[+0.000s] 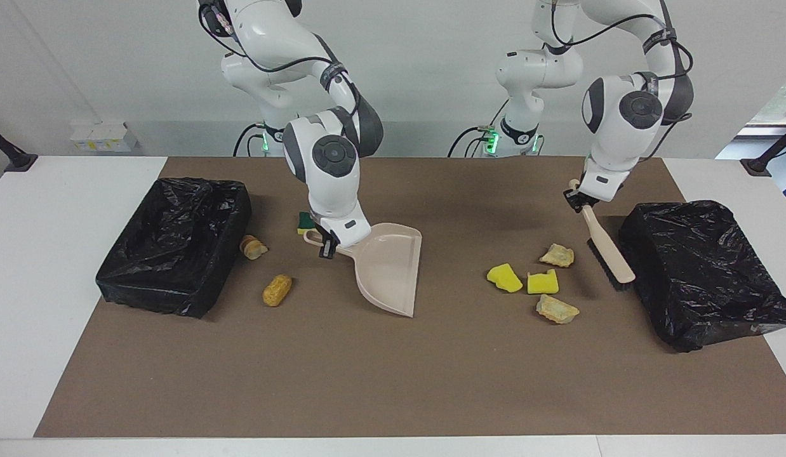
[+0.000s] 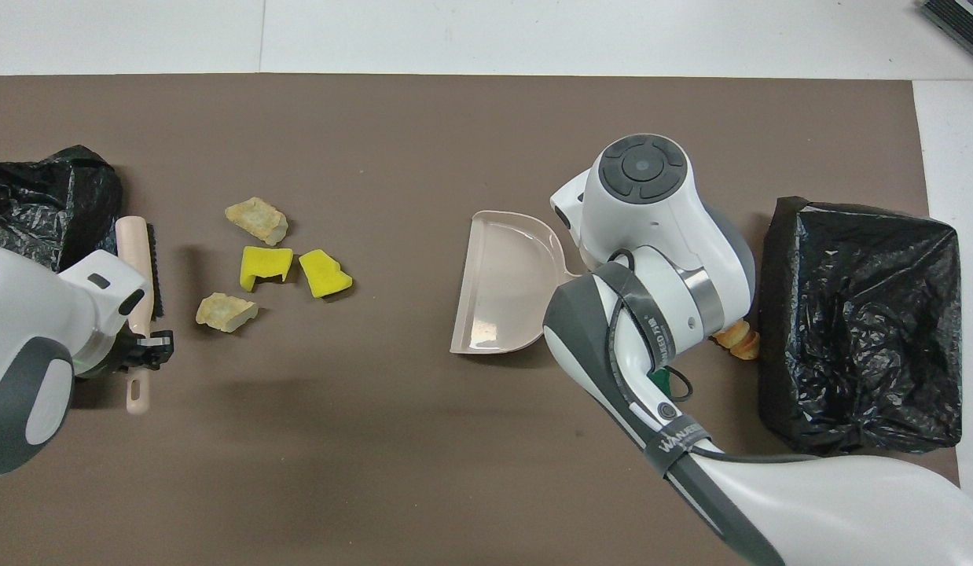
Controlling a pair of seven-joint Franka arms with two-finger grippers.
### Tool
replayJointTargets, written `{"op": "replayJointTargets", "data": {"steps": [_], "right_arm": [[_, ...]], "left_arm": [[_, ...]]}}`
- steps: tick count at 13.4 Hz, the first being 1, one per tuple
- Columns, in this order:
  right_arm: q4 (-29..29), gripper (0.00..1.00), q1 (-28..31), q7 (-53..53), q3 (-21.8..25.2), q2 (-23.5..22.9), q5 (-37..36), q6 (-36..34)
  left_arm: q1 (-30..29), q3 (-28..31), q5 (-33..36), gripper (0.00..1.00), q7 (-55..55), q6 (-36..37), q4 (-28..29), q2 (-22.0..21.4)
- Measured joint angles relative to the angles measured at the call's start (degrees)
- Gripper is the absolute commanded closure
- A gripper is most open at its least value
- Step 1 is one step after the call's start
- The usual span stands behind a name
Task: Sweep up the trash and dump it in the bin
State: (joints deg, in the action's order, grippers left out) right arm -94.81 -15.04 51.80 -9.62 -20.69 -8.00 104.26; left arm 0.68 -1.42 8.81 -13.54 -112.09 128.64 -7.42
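Brown mat (image 1: 380, 381) on white table (image 1: 44, 266); left gripper (image 1: 577, 202) clamps brush (image 1: 607, 251), right gripper (image 1: 326, 249) dustpan (image 1: 386, 270).

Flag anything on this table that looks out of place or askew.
The bin at the left arm's end looks odd: black plastic domes over its top and no opening shows, unlike the open bin at the right arm's end. A green-faced sponge chunk lies nearly hidden by the right arm.

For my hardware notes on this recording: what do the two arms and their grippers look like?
Both arms are glossy white with rounded shells, dark grey joint sections and round dark grey caps. Black cables run along the outside, held by black straps; one strap on the right arm bears white lettering. The left gripper and right gripper are small and black, each under a white wrist block. Green lights glow at the bases.
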Motion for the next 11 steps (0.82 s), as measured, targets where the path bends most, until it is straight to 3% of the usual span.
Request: {"op": "replayJointTargets", "data": {"steps": [3,7,11], "right_arm": [[-1.98,1.00,-0.63,-2.22,0.00,0.73,-0.08,1.09],[-3.28,1.00,-0.84,-2.45,0.00,1.05,-0.23,2.26],[-6.85,1.00,-1.13,-4.34,-0.01,2.27,-0.24,3.87]], "left_arm": [[-0.62,-0.24,-0.29,1.00,2.72,-7.14,2.98,2.84],[0.78,-1.35,-3.91,1.00,3.31,-14.94,2.53,7.77],[5.59,-1.78,-4.95,1.00,3.75,-16.24,-0.56,11.03]]}}
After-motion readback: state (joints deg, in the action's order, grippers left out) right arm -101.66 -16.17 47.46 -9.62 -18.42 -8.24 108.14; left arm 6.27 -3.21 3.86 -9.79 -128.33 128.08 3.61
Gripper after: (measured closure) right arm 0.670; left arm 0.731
